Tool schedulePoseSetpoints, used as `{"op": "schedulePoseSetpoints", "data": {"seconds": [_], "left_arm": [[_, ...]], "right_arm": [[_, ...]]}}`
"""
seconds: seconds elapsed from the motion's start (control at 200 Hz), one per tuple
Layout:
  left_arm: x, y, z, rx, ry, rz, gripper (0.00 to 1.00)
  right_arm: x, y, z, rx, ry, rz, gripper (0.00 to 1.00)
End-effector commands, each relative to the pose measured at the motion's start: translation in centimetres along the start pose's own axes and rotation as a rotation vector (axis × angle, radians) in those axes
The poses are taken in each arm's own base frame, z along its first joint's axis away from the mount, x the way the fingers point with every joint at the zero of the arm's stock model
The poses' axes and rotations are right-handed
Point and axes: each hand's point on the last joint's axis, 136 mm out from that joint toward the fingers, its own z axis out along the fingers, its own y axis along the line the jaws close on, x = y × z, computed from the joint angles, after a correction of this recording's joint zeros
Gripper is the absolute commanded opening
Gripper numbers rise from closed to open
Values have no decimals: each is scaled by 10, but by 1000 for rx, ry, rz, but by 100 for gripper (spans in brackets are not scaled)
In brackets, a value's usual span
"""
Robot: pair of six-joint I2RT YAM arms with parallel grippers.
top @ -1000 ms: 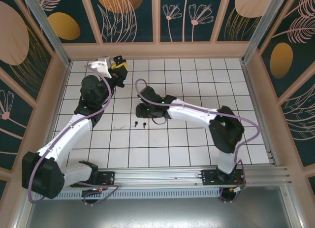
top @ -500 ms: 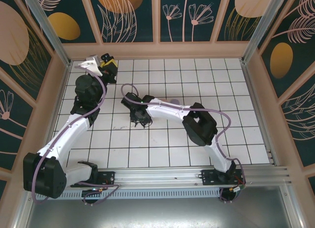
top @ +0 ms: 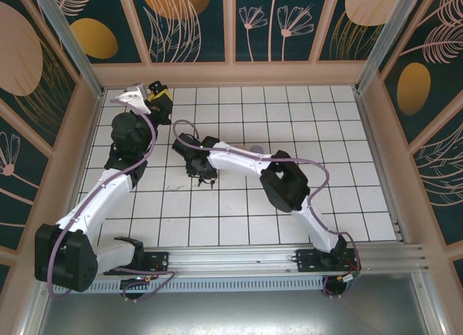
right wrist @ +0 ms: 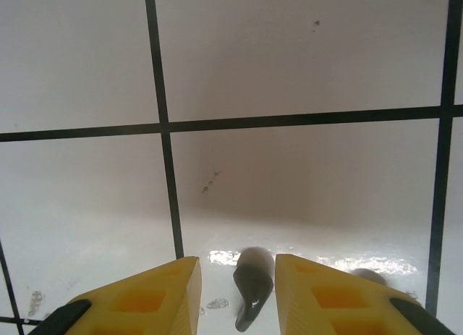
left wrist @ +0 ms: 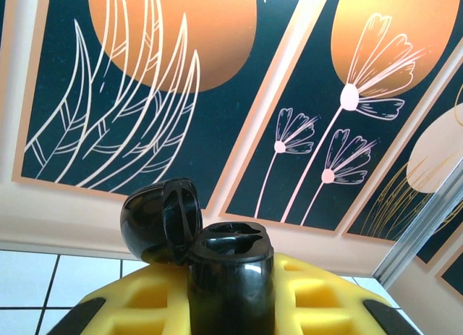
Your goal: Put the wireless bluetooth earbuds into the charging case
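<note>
**Gripper and Part Status**

The left gripper is clamped on the black charging case, held up near the back wall. The case lid stands open. The right gripper sits low over the tiled table. Its jaws are parted and straddle one black earbud lying on the tile. A gap shows on the earbud's left side.

We see a black charging case and a black earbud. The floor is white with dark grid lines.
</note>
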Motion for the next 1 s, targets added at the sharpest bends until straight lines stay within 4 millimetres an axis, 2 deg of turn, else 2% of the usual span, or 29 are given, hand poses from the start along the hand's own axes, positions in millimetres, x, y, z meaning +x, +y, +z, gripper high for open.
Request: {"op": "schedulePoseSetpoints", "data": {"seconds": [0.0,0.751,0.991], "left_arm": [[-19,-3,-7,12,-71,-6,0],[-18,-1,-7,11,-77,-9,0],[-19,-1,-7,11,-81,-15,0]], "right_arm": [[10,-6,6,45,40,9,33],[29,-3,27,56,96,-15,30],[35,-12,32,121,91,-48,29]]}}
